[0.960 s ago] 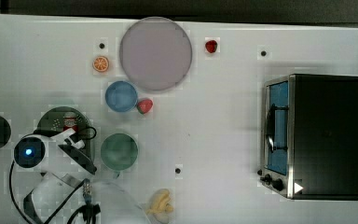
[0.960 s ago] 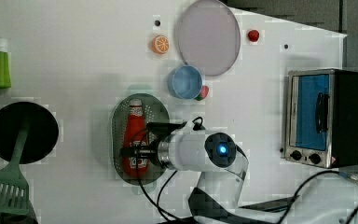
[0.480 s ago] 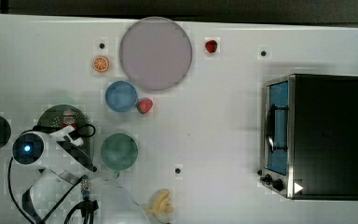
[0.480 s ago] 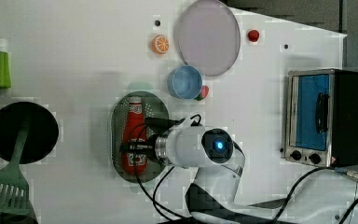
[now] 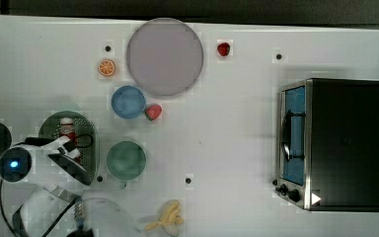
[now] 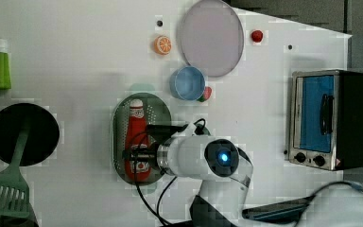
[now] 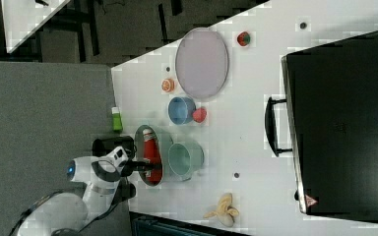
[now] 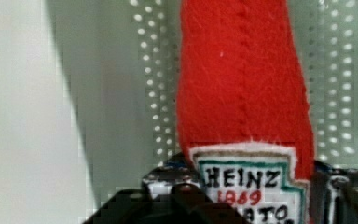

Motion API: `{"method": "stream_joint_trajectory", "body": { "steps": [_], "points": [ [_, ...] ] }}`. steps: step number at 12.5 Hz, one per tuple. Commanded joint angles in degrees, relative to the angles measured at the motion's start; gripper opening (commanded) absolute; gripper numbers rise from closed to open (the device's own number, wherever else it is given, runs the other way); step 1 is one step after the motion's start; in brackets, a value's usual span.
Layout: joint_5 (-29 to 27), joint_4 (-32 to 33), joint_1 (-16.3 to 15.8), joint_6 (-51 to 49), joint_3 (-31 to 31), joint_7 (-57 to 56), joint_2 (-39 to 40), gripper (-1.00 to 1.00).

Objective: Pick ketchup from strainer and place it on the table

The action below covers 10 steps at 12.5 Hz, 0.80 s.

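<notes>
Red felt, soft and fuzzy, right up close in the wrist view: the ketchup (image 8: 244,93), with its white label pinched between the two dark sides of the hand (image 8: 242,196). Closed on the ketchup across the label, low on the body, near the fat end. Looks like a good place to hold, wide and steady, far from the thin neck.

Lying flat, still down in the strainer (image 6: 120,142), white cap pointing away from the arm in the left view. Not lifted yet, by the look of it.

Probably very light, being a stuffed toy. Probably squashy too, so likely to give a bit under a squeeze and not slip much on that fuzzy cloth. Not the kind of thing to break if dropped. Could flop or tip at the long red end when raised.

Next to the strainer, a green cup (image 5: 126,160). Further off, a blue cup (image 5: 128,102) with a strawberry (image 5: 153,112) beside it. Plenty of bare white surface (image 5: 227,123) in the middle for setting down.
</notes>
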State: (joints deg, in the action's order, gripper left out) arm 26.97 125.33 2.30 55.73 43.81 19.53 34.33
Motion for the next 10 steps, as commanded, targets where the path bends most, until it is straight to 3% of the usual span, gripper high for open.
{"method": "stream_joint_trajectory", "body": {
  "steps": [1, 5, 10],
  "points": [
    [-6.4, -4.1, 3.1, -6.6, 6.4, 2.5, -10.4, 0.19],
    [-20.2, -12.0, 5.8, -21.9, 8.0, -2.4, -16.4, 0.19],
    [-20.9, -25.2, 10.6, -35.3, 4.2, -8.2, -16.6, 0.19]
  ]
}}
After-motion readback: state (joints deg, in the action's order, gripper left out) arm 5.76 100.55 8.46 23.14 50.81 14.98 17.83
